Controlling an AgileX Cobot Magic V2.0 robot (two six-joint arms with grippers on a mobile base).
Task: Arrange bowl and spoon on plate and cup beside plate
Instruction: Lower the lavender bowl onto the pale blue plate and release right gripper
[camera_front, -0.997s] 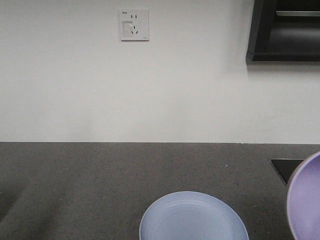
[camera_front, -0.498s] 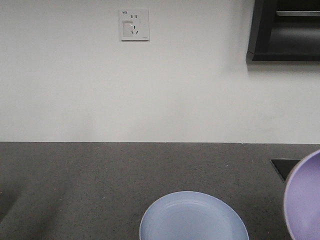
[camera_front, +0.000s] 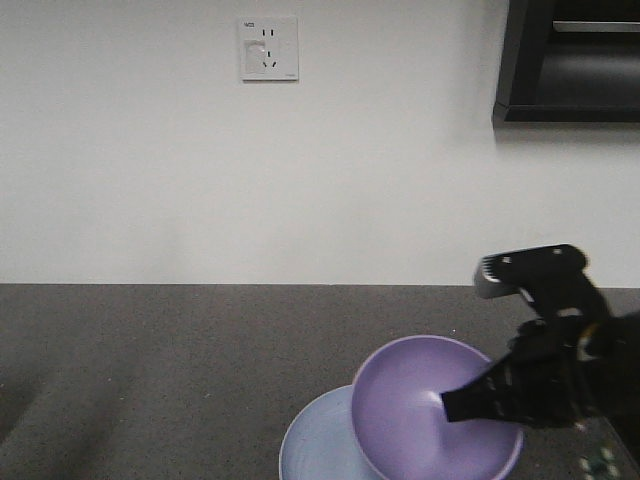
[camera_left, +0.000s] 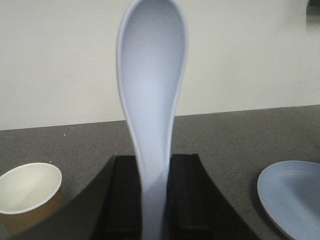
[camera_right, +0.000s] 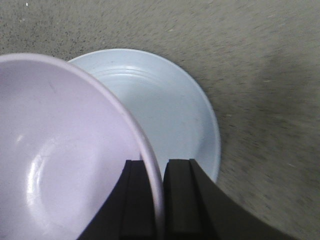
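Right now the right hand (camera_right: 154, 167) is clamped on the rim of the lavender bowl (camera_front: 410, 400), one finger inside the wall and one outside. It holds the bowl tilted, mouth turned partly towards the front camera. The bowl hangs over the light-blue plate (camera_front: 315, 440) but not squarely. In the front view it covers the plate's right part and leaves the left part bare. In the right wrist view the bare plate spreads ahead of the fingers and off to one side. Whether the bowl's base already touches the plate cannot be told.

The coming move appears to turn on that offset. The plate's middle lies to the robot's left of the held bowl, so the bowl would need to shift that way and level out before the hand lets go.

The left hand (camera_left: 154, 165) grips the handle of the pale blue-white spoon (camera_left: 150, 100), whose long axis runs straight out from the fingers with the scoop at the far end. From that hand the plate lies to the right, and the brown paper cup (camera_left: 27, 190) stands upright on the dark surface (camera_front: 150, 370) to its left, well apart from the plate.

Judged from this, the bowl is nearly placed, while the spoon and cup are not yet in position.
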